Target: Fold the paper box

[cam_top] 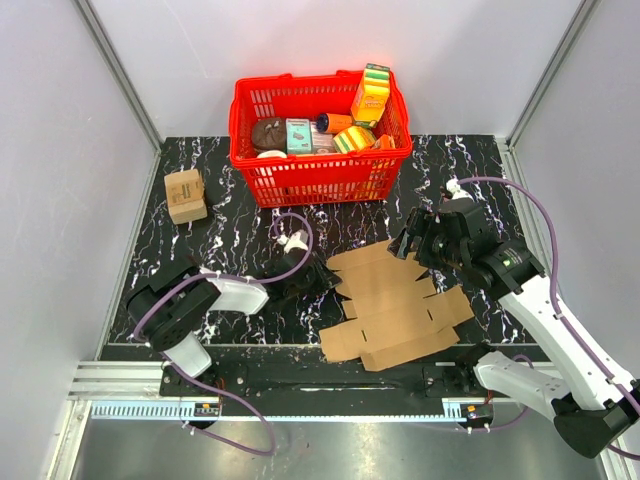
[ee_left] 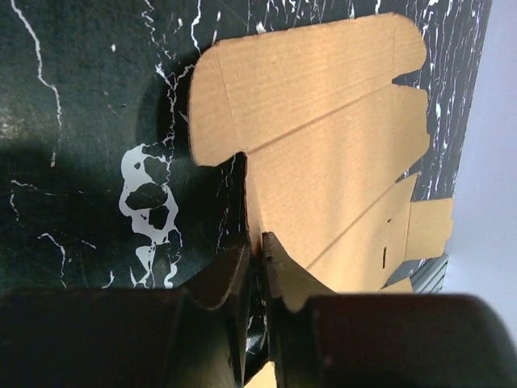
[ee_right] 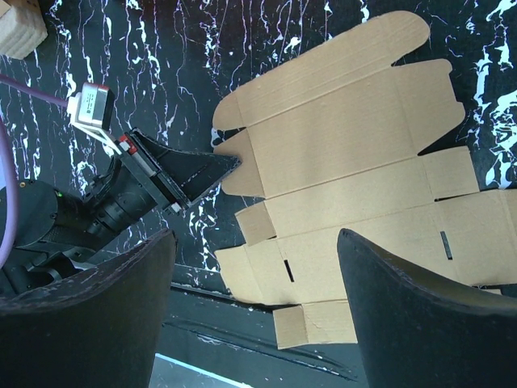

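Brown cardboard, plain and unprinted: the paper box [cam_top: 395,305] lies unfolded and flat on the black, white-veined table [cam_top: 230,238]. It sits near the front edge, between the two arms and in front of the red basket [cam_top: 320,182]. Crease lines run across the sheet, and notched flaps stand out along its sides.

Left gripper [ee_left: 260,252]: low at the left edge of the sheet, just beside a notch between two flaps. Its fingers [ee_left: 230,275] are drawn together to a narrow slit, with the edge of the cardboard pinched between them.

Right gripper [ee_right: 257,242]: raised above the far right part of the sheet and pointing down at it. Its two dark fingers are spread wide, with nothing between them and no contact with the cardboard.

Red basket: at the back of the table, wider than the sheet and apart from it, filled with colourful packages [cam_top: 370,95].

Small tan box [cam_top: 186,194]: at the far left of the table, well apart from the sheet and from both grippers
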Controlling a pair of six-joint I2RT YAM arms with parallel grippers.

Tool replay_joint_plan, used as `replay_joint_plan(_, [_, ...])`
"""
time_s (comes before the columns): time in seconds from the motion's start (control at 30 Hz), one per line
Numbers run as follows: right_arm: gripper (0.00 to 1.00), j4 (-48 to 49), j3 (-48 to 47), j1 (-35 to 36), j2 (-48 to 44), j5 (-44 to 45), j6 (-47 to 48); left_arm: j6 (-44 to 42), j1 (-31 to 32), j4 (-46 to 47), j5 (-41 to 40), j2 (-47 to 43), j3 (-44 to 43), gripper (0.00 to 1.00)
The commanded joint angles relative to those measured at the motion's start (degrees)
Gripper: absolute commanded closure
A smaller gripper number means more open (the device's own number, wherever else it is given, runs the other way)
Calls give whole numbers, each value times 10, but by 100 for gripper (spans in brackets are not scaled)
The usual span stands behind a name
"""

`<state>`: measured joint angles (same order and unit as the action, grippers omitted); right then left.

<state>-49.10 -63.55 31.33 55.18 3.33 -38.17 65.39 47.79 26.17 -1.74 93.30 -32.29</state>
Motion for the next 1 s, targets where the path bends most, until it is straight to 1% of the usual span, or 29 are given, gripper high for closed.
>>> replay_joint_plan(0.0, [13,21,-4,-1,-9,-6,9,7,3,47,-7,3,-15,90])
replay_joint_plan(0.1, [13,23,-1,0,-11,-3,8,4,1,41,-10,-5,-17,100])
replay_joint_plan(0.3, [14,24,11,-2,-19,8,-3,-6,-13,12,-15,-41,-24,100])
replay_joint_plan(0.43, [13,25,25,-5,-29,17,-21,-9,-38,-10,-23,-95,-16,100])
replay_joint_plan(0.57, [13,31,51,-5,-46,21,-65,1,-60,-49,-60,-151,10,100])
replay_joint_plan(0.73, [13,41,83,-5,-58,12,-110,18,-67,-88,-110,-226,43,100])
replay_joint_plan(0.83, [13,52,104,-5,-58,-2,-140,26,-67,-108,-136,-259,62,100])
replay_joint_plan(0.97, [13,74,159,-6,-60,-20,-185,36,-69,-132,-159,-285,84,100])
